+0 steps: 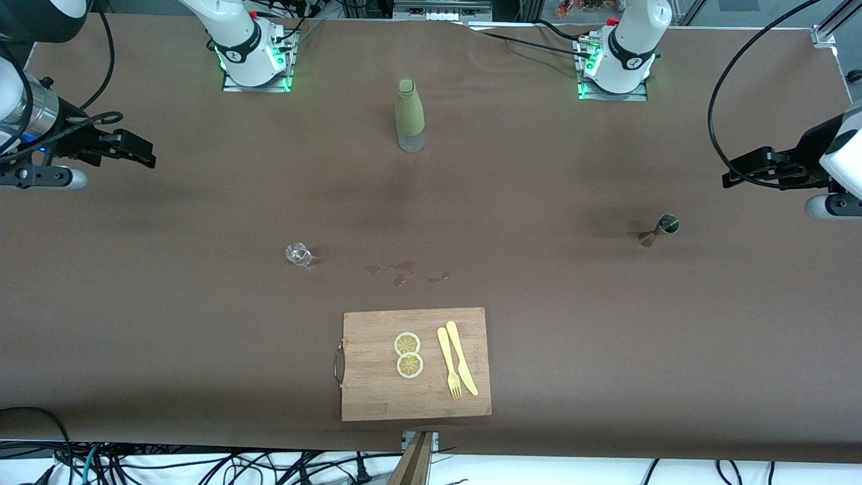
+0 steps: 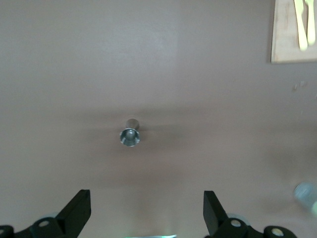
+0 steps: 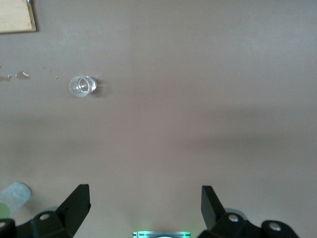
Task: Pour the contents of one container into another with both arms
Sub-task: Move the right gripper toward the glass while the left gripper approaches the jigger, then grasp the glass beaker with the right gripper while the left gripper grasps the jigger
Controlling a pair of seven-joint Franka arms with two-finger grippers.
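1. Nearest the front camera lies a rectangular wooden cutting board with a metal handle (image 1: pixel 416 364). On it lie two round lemon slices (image 1: pixel 408 354), a yellow plastic fork (image 1: pixel 448 362) and a yellow plastic knife (image 1: pixel 461 357).
2. Farther from the camera, small wet spots (image 1: pixel 404 272) mark the brown table cover (image 1: pixel 539 303).
3. Beside the spots, toward the right arm's end, stands a small clear glass cup (image 1: pixel 297 254). The right wrist view looks down into its mouth.
4. Toward the left arm's end stands a steel double-ended jigger (image 1: pixel 659 230). The left wrist view shows its open bowl from above.
5. Farthest, between the arm bases, stands an olive-green sleeved bottle with a clear base (image 1: pixel 409 115).
6. The right gripper (image 1: pixel 138 151) hangs over its table end, fingers spread, holding nothing.
7. The left gripper (image 1: pixel 737 172) hangs over its end, likewise spread and empty.
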